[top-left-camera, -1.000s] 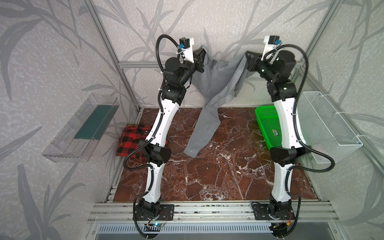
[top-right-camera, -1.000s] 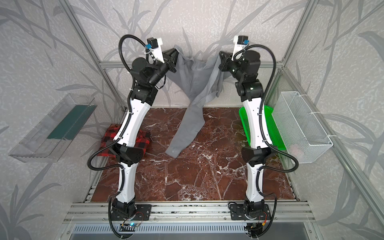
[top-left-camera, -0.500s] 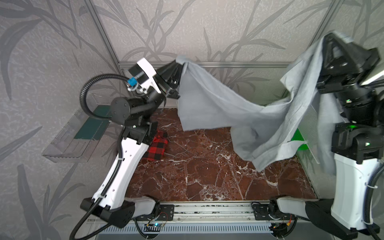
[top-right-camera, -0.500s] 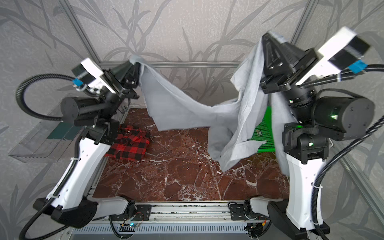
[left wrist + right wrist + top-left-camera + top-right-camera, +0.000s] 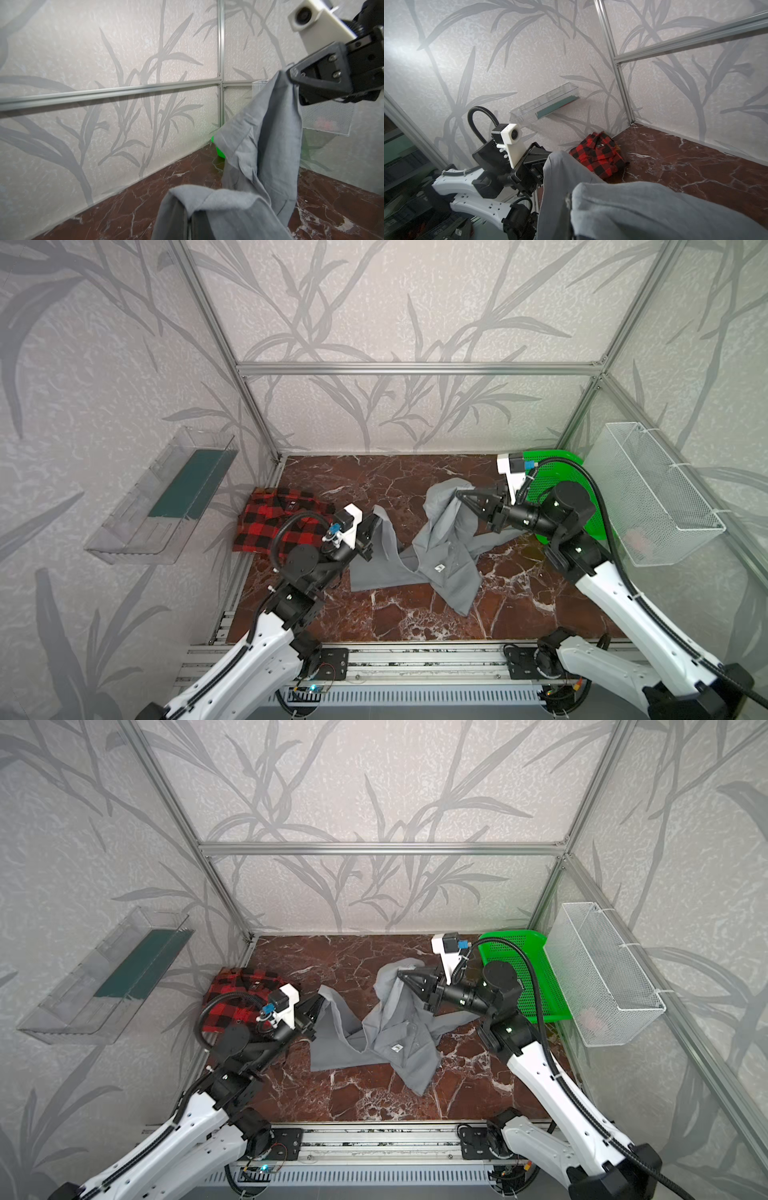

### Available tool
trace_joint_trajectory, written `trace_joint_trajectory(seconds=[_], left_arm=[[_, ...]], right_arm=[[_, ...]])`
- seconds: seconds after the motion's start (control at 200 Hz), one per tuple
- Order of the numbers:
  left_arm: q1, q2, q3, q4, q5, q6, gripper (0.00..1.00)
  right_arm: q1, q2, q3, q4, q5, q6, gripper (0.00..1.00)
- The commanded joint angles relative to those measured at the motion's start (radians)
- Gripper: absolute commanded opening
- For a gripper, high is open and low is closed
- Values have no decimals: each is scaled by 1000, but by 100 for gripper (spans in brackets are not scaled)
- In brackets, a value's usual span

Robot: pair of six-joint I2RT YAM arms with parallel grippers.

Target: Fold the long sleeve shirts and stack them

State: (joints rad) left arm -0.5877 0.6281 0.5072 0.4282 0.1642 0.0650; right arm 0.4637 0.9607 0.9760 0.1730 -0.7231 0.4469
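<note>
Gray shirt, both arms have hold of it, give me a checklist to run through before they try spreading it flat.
1. The left gripper is shut on the gray shirt: ok, an edge is pinched at its tip.
2. The right gripper is shut on the same shirt: ok, cloth hangs from its tip.
3. The shirt is spread flat: not ok, it is bunched and twisted between the grippers.
4. The plaid shirt is out of the way: ok, it lies in the far left corner, apart from the gray one.
5. The sleeve is clear of the green basket: cannot tell, that spot is hidden.
6. There is bare table in front to lay it on: ok.
</note>
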Motion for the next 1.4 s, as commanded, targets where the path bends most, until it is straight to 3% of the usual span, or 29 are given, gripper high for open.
trace_joint_trajectory(seconds=[0.0, 0.15, 0.23, 0.36, 0.525, 0.675, 0.77, 0.855, 0.885, 0.965, 1.035, 1.155, 1.24, 1.395], left_arm=[[-9, -8, 57, -20, -124, 76, 0], [5, 187, 193, 74, -130, 172, 0], [74, 342, 305, 179, -70, 165, 0], [208, 574, 507, 311, 9, 65, 0], [269, 814, 796, 351, 40, 35, 0], [285, 1004, 1066, 392, 68, 28, 0], [288, 1091, 1232, 374, 97, 36, 0], [290, 1114, 1296, 380, 115, 39, 0], [291, 1105, 1283, 400, 115, 40, 0], [292, 1042, 1168, 473, 115, 33, 0], [292, 954, 981, 536, 112, 48, 0], [289, 782, 616, 643, 83, 53, 0], [274, 684, 372, 682, 81, 63, 0], [156, 558, -8, 715, -118, 108, 0]], right_arm=[[1, -54, 57, -69, 108, -100, 0], [-43, 10, 224, -155, 228, -172, 0], [-110, 82, 325, -145, 210, -181, 0], [-250, 221, 477, -104, 148, -92, 0], [-381, 432, 697, -15, 120, 11, 0], [-418, 678, 1094, -90, 118, 24, 0], [-434, 858, 1435, -209, 120, 28, 0], [-435, 1021, 1785, -321, 91, 24, 0], [-437, 1045, 1842, -331, 79, 28, 0], [-441, 970, 1695, -246, 65, 50, 0], [-435, 872, 1503, -165, -9, 50, 0], [-428, 607, 960, 96, -14, 65, 0], [-424, 453, 667, 190, -37, 72, 0], [-399, 185, 196, 232, -33, 77, 0]])
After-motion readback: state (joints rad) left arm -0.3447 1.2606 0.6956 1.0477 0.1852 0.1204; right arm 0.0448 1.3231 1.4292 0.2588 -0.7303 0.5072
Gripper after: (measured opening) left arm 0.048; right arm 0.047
